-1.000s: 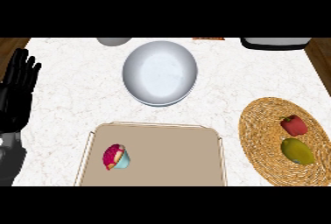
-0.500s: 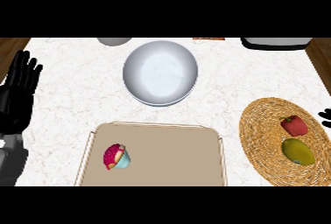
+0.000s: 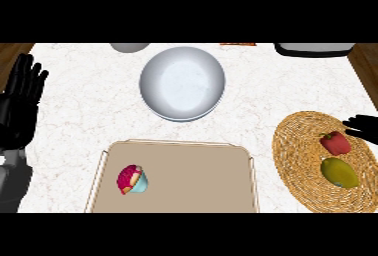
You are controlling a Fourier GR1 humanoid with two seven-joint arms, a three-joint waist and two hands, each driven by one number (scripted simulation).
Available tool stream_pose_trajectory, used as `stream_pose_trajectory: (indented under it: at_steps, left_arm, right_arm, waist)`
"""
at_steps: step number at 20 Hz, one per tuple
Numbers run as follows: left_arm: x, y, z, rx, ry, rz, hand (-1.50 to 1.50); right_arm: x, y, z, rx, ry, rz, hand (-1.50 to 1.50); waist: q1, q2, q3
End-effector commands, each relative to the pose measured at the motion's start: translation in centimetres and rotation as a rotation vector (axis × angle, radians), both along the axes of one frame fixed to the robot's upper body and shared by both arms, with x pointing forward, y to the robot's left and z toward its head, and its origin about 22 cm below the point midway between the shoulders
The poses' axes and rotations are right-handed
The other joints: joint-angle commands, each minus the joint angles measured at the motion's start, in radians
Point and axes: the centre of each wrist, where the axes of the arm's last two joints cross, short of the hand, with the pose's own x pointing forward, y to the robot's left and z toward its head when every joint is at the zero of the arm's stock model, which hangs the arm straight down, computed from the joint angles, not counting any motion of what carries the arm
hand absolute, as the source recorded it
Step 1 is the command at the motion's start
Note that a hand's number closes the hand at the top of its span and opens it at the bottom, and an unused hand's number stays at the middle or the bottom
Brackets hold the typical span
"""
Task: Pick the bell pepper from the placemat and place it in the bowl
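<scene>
The left hand rests at the left edge of the marble counter, its fingers straight, slightly apart and pointing up, holding nothing. To the right of those fingers and lower lies a tan tray with a pink-topped cupcake in a blue cup on its left part. Above the tray sits the white bowl, with nothing in it. Further right lies the round woven placemat, carrying the red bell pepper and, below it, a yellow-green mango. The right hand enters from the right edge; its fingers reach leftward, spread and holding nothing, with the pepper just below their tips.
</scene>
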Motion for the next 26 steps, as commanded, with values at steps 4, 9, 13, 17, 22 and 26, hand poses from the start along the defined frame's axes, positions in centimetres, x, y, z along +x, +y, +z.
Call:
stream_pose_trajectory:
  at_steps: [4, 9, 13, 17, 22, 26]
  left_arm:
    - [1.2, -0.6, 0.0, -0.006, 0.004, -0.001, 0.00]
    - [-0.9, 1.2, -0.8, -0.002, 0.012, 0.003, 0.00]
    - [-0.6, 0.8, 0.2, -0.005, -0.009, -0.004, 0.00]
    - [-0.1, 0.8, -0.1, 0.008, -0.001, 0.003, 0.00]
    - [0.8, 0.9, 0.7, 0.002, -0.016, 0.026, 0.00]
    - [0.1, -0.5, -0.3, -0.019, 0.004, -0.002, 0.00]
  right_arm:
    - [0.7, 1.2, -2.6, 0.055, 0.017, 0.142, -1.50]
    - [2.1, 1.1, -1.7, 0.032, 0.011, 0.121, -1.50]
    - [2.7, 1.7, -3.5, -0.001, 0.017, 0.103, -1.50]
    - [3.2, 0.7, -4.2, -0.008, 0.038, 0.103, -1.50]
    - [3.3, 3.3, -5.3, -0.021, 0.034, 0.097, -1.50]
    - [3.8, 3.3, -6.9, -0.059, 0.050, 0.071, -1.50]
  waist:
    - [-0.006, 0.000, 0.000]
    - [0.000, -0.002, 0.000]
    - [0.001, -0.001, 0.000]
    - [0.005, 0.002, 0.000]
    - [-0.009, -0.002, -0.001]
    - [-0.003, -0.001, 0.000]
